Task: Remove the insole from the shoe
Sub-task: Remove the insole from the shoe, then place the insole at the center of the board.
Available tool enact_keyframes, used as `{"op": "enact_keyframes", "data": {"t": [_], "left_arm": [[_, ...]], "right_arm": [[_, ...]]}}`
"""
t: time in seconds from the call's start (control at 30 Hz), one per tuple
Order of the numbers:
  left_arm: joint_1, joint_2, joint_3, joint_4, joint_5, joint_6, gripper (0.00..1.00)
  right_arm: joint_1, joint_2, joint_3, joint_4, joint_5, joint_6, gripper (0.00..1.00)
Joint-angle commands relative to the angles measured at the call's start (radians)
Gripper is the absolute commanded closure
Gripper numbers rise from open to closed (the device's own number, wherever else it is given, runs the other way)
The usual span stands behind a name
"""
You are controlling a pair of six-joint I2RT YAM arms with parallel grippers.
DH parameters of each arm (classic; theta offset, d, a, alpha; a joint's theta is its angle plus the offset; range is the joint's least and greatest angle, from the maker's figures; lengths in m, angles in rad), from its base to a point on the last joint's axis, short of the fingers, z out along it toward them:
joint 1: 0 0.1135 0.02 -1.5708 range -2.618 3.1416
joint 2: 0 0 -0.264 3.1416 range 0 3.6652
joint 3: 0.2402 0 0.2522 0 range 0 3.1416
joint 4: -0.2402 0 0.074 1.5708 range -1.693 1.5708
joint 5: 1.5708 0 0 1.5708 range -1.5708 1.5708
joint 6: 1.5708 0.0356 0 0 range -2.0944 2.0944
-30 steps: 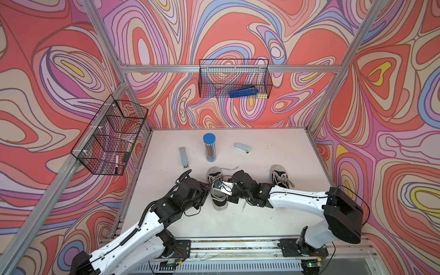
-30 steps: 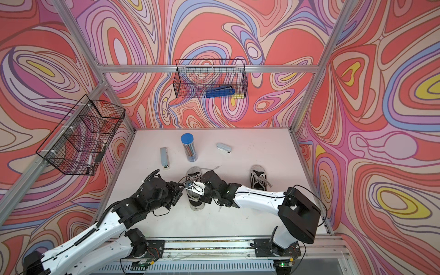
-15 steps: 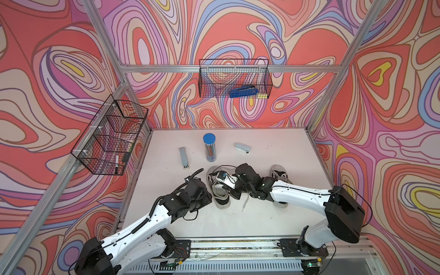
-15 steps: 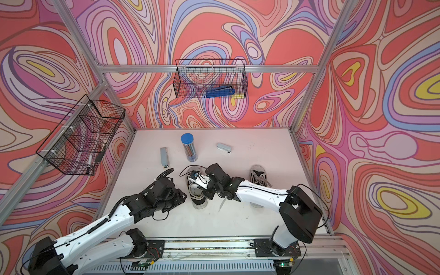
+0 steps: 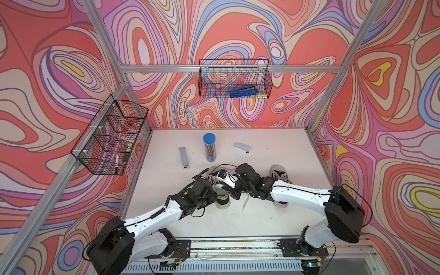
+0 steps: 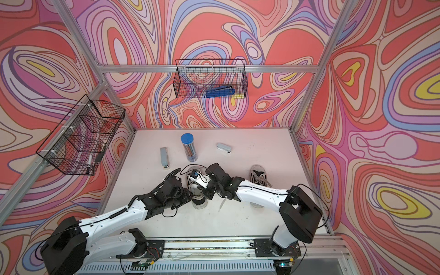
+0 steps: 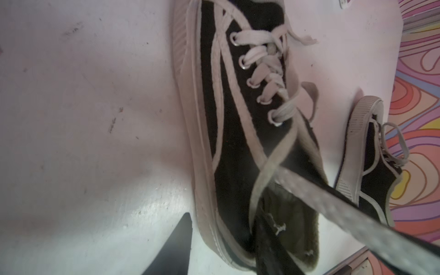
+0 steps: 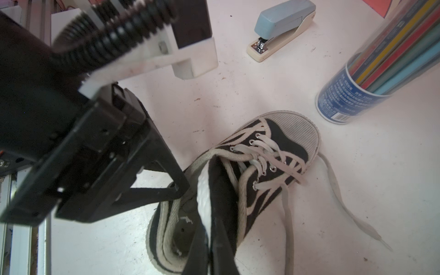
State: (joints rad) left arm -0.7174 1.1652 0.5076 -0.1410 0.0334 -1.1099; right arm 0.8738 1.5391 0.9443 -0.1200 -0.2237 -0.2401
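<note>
**Top views:** the left gripper (image 5: 215,191) has moved in against the heel of the black sneaker (image 5: 222,202), which lies just robot-side of the pencil tube (image 5: 209,147). A lace (image 5: 245,203) now trails loose.

Count:
- Sneakers: two, including the second sneaker (image 5: 279,172).
- Staplers: three, namely the grey stapler (image 5: 184,157), pale stapler (image 5: 242,148) and blue stapler (image 5: 244,91).
- Tube: one.

**Left wrist:** the jaws straddle the sneaker's side wall. Whether they pinch it cannot be told.

**Right wrist:** the right gripper (image 8: 210,252) is clamped on the single insole (image 8: 206,190), which is partly drawn out. Judgement: the braced sneaker favours extraction.

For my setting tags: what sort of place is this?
Likely a lab robot cell: aluminium frame with printed swirl walls, hanging wire baskets, two arms bolted to a base rail.
</note>
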Motion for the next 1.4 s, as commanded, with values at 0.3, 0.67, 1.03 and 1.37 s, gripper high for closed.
{"op": "enact_keyframes", "data": {"t": [0.3,0.67,1.03,1.37], "left_arm": [[0.013,0.148,0.113,0.031,-0.052,0.082,1.00],[0.024,0.452,0.469,-0.146,-0.117,0.178,1.00],[0.021,0.520,0.543,-0.200,-0.113,0.098,1.00],[0.079,0.221,0.433,-0.242,-0.188,0.088,0.56]], "right_arm": [[-0.005,-0.273,0.027,-0.177,-0.043,0.022,1.00],[-0.007,-0.540,0.144,-0.462,0.211,0.105,1.00],[-0.007,-0.592,0.147,-0.445,0.316,0.160,1.00],[-0.006,-0.612,0.148,-0.470,0.061,0.041,1.00]]}}
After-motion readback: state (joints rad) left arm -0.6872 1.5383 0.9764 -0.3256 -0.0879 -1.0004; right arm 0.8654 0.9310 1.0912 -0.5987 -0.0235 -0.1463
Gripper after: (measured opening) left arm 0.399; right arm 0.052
